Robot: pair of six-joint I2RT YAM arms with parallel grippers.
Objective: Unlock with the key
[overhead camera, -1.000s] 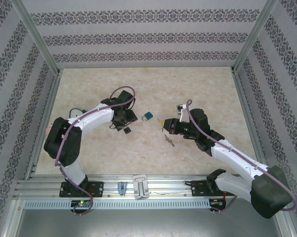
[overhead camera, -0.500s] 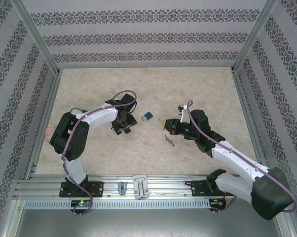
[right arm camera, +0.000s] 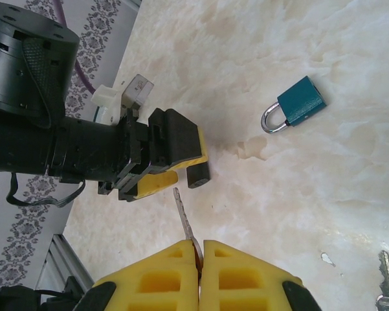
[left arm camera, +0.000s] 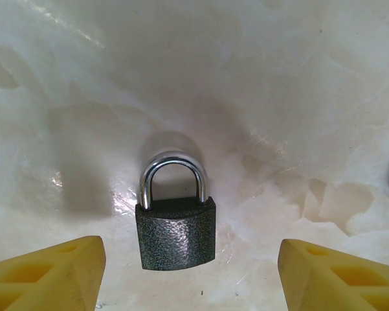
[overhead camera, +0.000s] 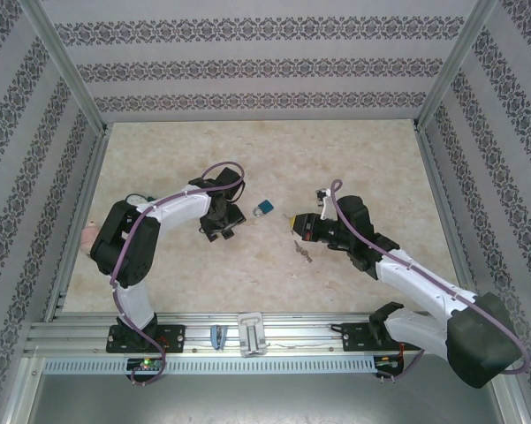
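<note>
A dark grey padlock [left arm camera: 176, 234] with a silver shackle lies flat on the marble table [left arm camera: 278, 97]. My left gripper [left arm camera: 193, 278] is open and low over it. The lock's body sits between the yellow fingers [left arm camera: 48, 272], nearer the left one and touching neither. My right gripper [right arm camera: 199, 251] is shut on the key [right arm camera: 183, 217], whose blade points at the padlock's end [right arm camera: 199, 173] under the left gripper [right arm camera: 171, 146]. In the top view the left gripper [overhead camera: 223, 226] and the right gripper [overhead camera: 292, 222] face each other across mid-table.
A teal padlock [overhead camera: 264, 208] lies between the two grippers, a little farther back. A small bunch of spare keys [overhead camera: 303, 253] lies just in front of the right gripper. Patterned walls and a metal frame close in the table; a rail [overhead camera: 247, 331] runs along the near edge.
The left arm has swung its elbow in and settled the gripper lower over the dark padlock, jaws a little wider. The right gripper with the key has barely moved.
</note>
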